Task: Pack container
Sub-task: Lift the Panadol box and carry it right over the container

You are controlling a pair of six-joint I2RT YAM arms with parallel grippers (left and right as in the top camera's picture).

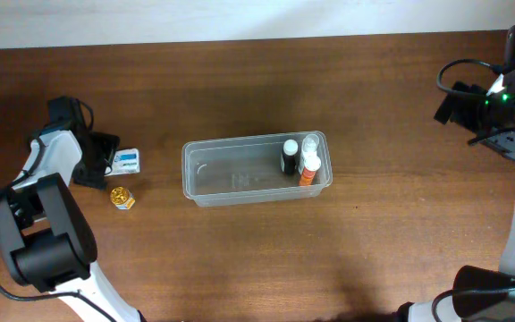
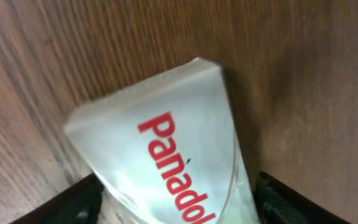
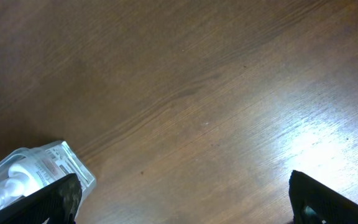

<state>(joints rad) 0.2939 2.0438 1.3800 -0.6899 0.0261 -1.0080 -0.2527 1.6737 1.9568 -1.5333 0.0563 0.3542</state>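
Observation:
The container (image 1: 195,170) is a clear plastic tub at the table's centre. At its right end stand a black bottle (image 1: 290,156), a white bottle (image 1: 310,143) and an orange-and-white bottle (image 1: 308,170). A white Panadol box (image 1: 128,161) lies on the table to the left. My left gripper (image 1: 105,163) is low over it, and in the left wrist view its fingers (image 2: 179,208) flank the box (image 2: 166,143), with a thin gap on the left side. My right gripper (image 1: 454,103) is open and empty at the far right. In the right wrist view its fingers (image 3: 182,199) are over bare wood, with the container's corner (image 3: 48,165) at lower left.
A small jar with a gold top (image 1: 122,198) sits on the table just in front of the box. The wooden table's far edge (image 1: 240,40) meets a white wall. Black cables (image 1: 459,76) hang at the right arm.

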